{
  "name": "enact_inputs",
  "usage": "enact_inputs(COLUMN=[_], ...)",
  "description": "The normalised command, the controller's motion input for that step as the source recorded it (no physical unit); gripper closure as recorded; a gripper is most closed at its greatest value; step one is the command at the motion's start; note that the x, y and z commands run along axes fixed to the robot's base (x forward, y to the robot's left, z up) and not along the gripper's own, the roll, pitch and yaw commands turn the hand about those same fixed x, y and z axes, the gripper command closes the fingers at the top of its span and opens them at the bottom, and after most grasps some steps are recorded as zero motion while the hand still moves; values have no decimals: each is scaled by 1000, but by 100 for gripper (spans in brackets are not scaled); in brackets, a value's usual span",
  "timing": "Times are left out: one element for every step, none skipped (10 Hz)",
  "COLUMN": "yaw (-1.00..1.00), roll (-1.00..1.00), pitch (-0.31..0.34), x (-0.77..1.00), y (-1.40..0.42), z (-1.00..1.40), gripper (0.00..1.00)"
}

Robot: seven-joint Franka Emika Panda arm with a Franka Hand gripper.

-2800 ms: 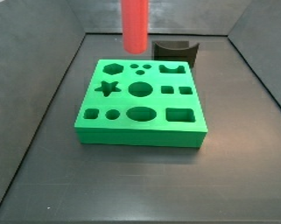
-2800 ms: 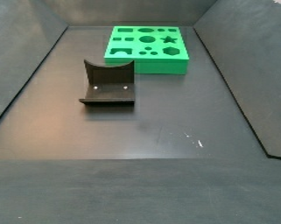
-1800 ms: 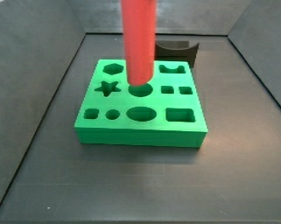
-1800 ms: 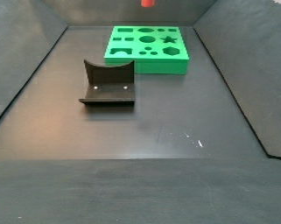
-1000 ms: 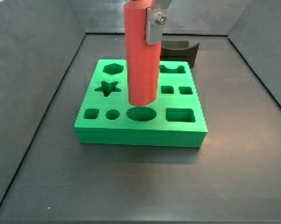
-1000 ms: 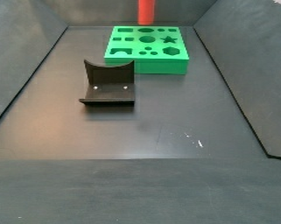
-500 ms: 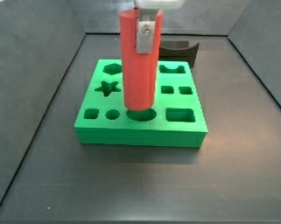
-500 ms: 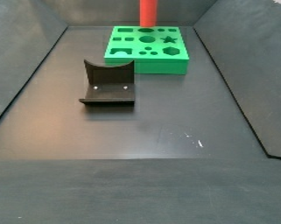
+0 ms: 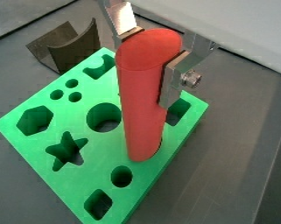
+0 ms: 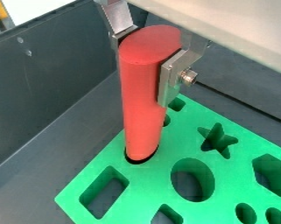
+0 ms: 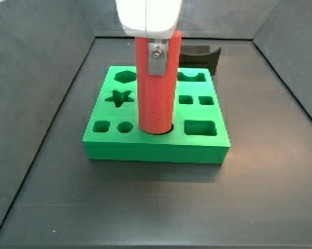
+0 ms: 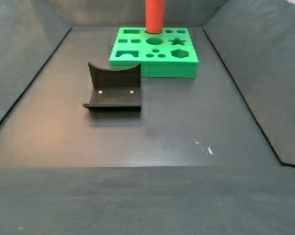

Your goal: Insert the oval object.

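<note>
Clamped on the upper part of the oval object (image 9: pixel 144 92), my jaws press it from two sides; my gripper (image 10: pixel 149 52) hangs over the green block (image 11: pixel 120 122), one silver finger (image 9: pixel 175 79) flat against the peg's side. I hold the peg upright, its lower end entering the oval hole in the block's front row in a side view. Around that hole I see other cut-outs: a star hole (image 9: pixel 64 150), a large round hole (image 9: pixel 104 117) and a hexagon hole (image 9: pixel 34 121). Beyond the block stands the fixture (image 12: pixel 113 89), close by on the dark floor (image 12: pixel 175 138). No writing shows anywhere. The peg is smooth, plain red, tall, with a flat top.
</note>
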Motion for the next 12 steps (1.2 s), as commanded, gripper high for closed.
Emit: enact_inputs(yaw=[0,0,0,-100,-100,-114,0,0,0,0,0,0], roll=[80,117,144,99,106,89,54,0,0,0,0,0], pitch=[37,46,19,0,-66,-113,-151,-124,-107,-114,-70,-84], x=[211,260,174,271,63,0,-151,-91,-63,-57,-9,-31], y=[-14,0,0,0,-37,-63,-37,0,0,0,0,0], z=[-151,-251,-374,-429,-394,-334,-271,-226,-200,-203,-217,-180], gripper=[100,100,100,100,100,100,100,100,100,100,100,100])
